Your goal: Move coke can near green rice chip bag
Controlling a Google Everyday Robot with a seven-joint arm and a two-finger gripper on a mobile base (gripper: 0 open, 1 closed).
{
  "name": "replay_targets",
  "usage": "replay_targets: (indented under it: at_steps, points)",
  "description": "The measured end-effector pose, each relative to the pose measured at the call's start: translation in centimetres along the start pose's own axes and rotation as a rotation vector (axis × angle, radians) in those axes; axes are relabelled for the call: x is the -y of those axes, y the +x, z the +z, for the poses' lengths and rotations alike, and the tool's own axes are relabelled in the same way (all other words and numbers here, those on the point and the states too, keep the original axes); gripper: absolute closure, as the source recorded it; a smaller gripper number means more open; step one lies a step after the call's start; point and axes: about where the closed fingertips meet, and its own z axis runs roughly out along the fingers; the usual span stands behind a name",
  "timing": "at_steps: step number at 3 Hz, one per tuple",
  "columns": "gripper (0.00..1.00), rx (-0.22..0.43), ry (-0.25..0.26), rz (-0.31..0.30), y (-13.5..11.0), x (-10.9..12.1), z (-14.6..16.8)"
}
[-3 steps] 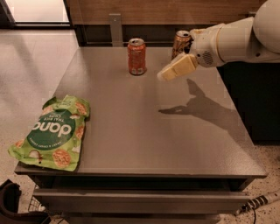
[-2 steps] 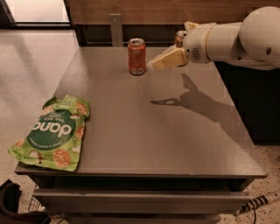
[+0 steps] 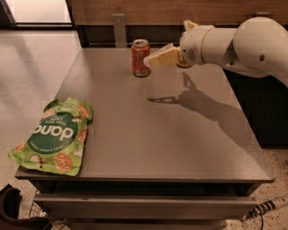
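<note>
The coke can (image 3: 140, 58), red-orange with a silver top, stands upright at the far middle of the grey table (image 3: 153, 130). My gripper (image 3: 148, 61) hangs just right of the can at about the height of its top, its pale tip right at the can's right side. The white arm (image 3: 252, 42) reaches in from the right. The green rice chip bag (image 3: 55, 136) lies flat at the table's near left corner, partly over the edge, far from the can.
A tan can is almost wholly hidden behind my wrist; only its base (image 3: 184, 65) shows. A wooden wall panel (image 3: 135, 9) runs behind the table. Tiled floor lies to the left. A dark cabinet (image 3: 265, 108) stands to the right.
My gripper has moved left across the far side of the table, from near the tan can to right beside the coke can. The can and the bag have not moved.
</note>
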Motion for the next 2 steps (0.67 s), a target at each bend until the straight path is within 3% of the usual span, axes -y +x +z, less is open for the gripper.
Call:
replay_targets:
  at_steps: [2]
  points:
    - [0.00, 0.048, -0.009, 0.070, 2.2, -0.7, 4.3]
